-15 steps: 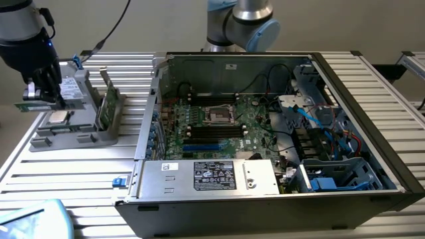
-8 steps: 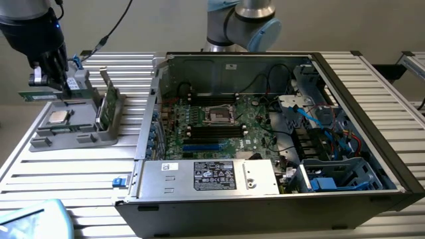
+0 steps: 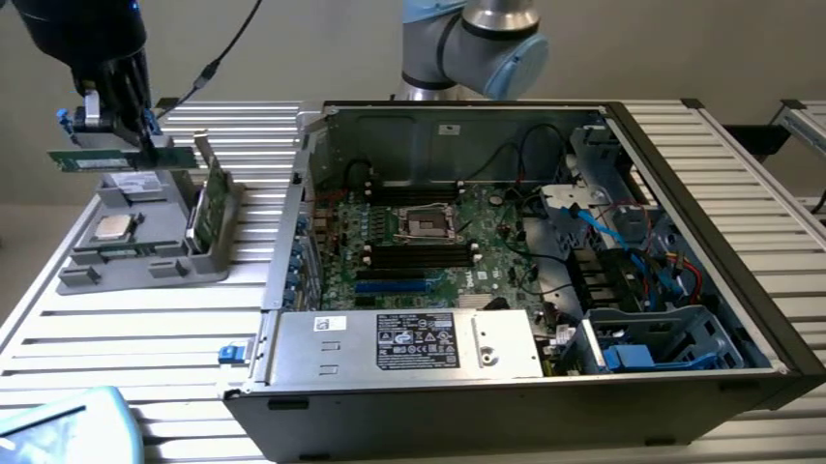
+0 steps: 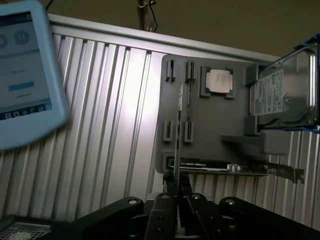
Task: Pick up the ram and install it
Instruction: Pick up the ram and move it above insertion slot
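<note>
The ram point(image 3: 97, 160), a thin green stick, hangs level above the far end of the grey holder tray point(image 3: 142, 261) at the exterior view's left. My gripper point(image 3: 126, 143) is shut on it from above. In the wrist view the ram point(image 4: 178, 130) shows edge-on as a thin line, clamped between the black fingers point(image 4: 167, 197) of my gripper point(image 4: 176, 192), well above the tray point(image 4: 215, 130). The open computer case point(image 3: 697, 222) lies to the exterior view's right, and the motherboard's black slots point(image 3: 420, 256) sit beside the processor socket point(image 3: 427, 222).
The tray carries a silver processor chip point(image 4: 220, 81), a grey drive with a white label point(image 4: 282, 97) and an upright expansion card point(image 3: 209, 203). A tablet point(image 4: 25, 75) lies on the slatted table point(image 3: 130, 329). Cables and a drive cage point(image 3: 645, 338) crowd the case's right side.
</note>
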Robot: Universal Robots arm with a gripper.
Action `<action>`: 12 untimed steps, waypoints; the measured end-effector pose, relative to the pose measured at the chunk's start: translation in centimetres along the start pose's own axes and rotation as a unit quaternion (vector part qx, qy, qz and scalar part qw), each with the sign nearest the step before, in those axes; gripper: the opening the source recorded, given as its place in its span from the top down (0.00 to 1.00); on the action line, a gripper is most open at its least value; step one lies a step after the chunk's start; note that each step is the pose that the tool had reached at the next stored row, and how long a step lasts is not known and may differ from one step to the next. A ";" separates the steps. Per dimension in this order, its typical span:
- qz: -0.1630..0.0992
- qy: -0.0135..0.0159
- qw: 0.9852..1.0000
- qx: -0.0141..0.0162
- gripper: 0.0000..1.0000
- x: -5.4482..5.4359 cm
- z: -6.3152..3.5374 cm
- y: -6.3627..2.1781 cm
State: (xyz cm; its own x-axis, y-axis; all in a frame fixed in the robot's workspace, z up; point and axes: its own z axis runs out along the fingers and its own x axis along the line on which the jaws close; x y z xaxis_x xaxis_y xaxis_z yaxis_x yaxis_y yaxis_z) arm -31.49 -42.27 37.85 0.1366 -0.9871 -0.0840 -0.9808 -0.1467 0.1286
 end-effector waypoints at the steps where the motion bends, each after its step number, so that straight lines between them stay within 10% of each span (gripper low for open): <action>1: 0.000 0.000 1.000 0.000 0.86 0.1 -0.51 -0.38; 12: 0.000 -0.001 1.000 -0.002 0.86 0.4 -5.70 -4.55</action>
State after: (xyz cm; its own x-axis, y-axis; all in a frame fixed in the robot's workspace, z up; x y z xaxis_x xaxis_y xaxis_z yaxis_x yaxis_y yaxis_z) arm -26.17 -42.41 42.87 0.1363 -0.9869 -0.0867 -0.9803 -0.1469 0.1320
